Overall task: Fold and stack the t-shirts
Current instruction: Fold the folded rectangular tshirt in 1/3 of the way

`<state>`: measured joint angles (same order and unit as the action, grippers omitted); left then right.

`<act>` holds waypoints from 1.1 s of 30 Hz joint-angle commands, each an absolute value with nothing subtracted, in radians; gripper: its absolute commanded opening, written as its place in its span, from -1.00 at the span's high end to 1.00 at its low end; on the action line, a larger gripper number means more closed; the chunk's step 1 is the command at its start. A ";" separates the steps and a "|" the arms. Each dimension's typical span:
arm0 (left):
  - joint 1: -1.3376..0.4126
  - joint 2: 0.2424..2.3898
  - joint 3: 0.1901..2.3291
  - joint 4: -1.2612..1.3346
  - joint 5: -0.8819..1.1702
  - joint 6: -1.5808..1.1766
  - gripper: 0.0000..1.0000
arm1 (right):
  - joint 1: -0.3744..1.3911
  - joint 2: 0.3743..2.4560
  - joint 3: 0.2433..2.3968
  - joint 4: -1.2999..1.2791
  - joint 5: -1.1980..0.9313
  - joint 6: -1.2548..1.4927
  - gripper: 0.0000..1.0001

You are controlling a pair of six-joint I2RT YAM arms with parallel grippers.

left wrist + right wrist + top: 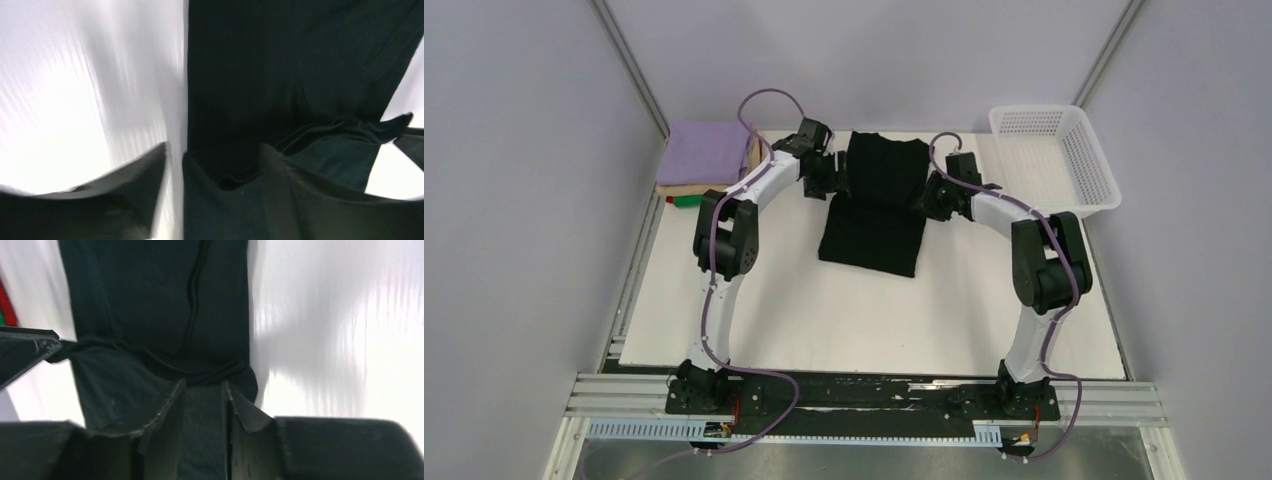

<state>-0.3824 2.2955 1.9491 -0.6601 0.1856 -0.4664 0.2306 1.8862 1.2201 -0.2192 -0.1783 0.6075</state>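
At the black t-shirt's [871, 215] edges, wrist views show left gripper [212, 150] and right gripper [204, 385] parted; only overhead shows the basket [1092, 160].

Bright, even light; both wrist views are motion-blurred.

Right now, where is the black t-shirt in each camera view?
Top external: the black t-shirt lies far and central on the white table.
Left wrist: it fills the right side.
Right wrist: it fills the upper left and middle.
Shared landmark: the shirt's straight edge against the bare table, which lies left of it in the left wrist view and right of it in the right wrist view.
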 commanded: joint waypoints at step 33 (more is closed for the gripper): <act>-0.311 1.531 0.936 -0.434 0.251 -0.643 -1.00 | 0.457 2.227 1.647 -0.031 -0.467 0.514 -1.00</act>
